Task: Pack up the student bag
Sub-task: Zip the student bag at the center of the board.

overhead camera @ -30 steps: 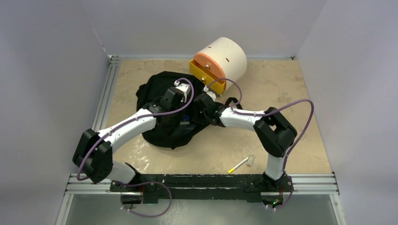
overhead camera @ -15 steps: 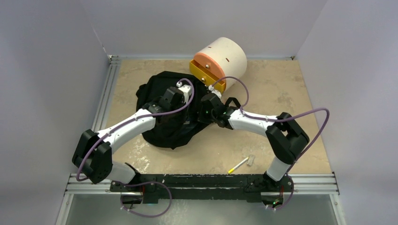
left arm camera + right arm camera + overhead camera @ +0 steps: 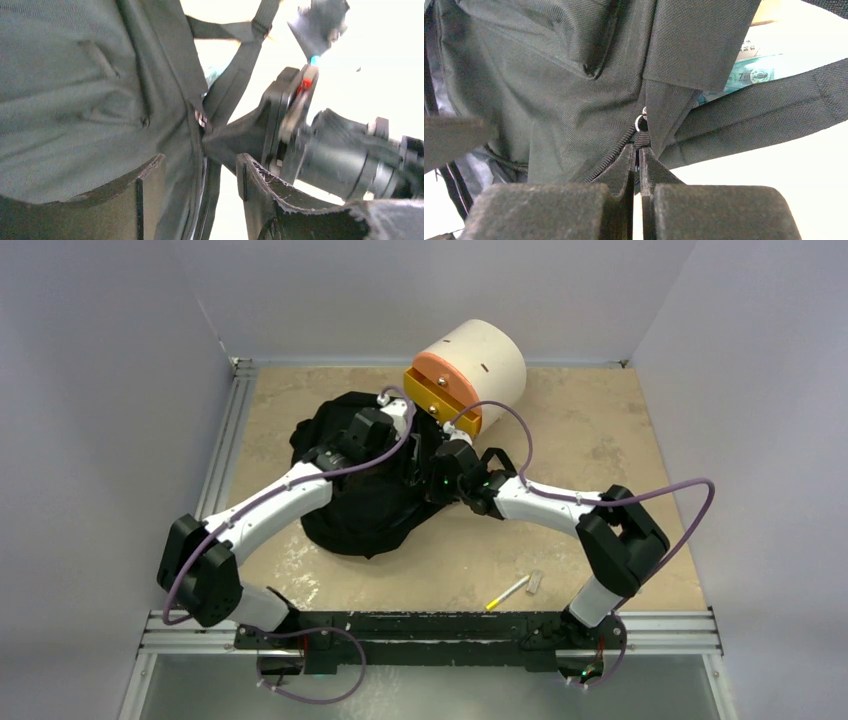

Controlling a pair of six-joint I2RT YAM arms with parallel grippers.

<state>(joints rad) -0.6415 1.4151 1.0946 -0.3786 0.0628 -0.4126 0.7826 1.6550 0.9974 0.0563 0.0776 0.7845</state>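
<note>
Qty: 1 student bag, 1 cream drawer box, 1 yellow pen, 1 small grey piece, 2 arms.

Bag: black, soft, crumpled, strap looping out on its right. Posn: left of ctr on table, far edge just beside box.

L gripper: jaws wide apart, straddling bag's zip edge, nothing clamped. R gripper: jaws all but closed, pinching zip pull.

Bag's left edge near side rail. Pen and grey piece well apart from bag, front right.
</note>
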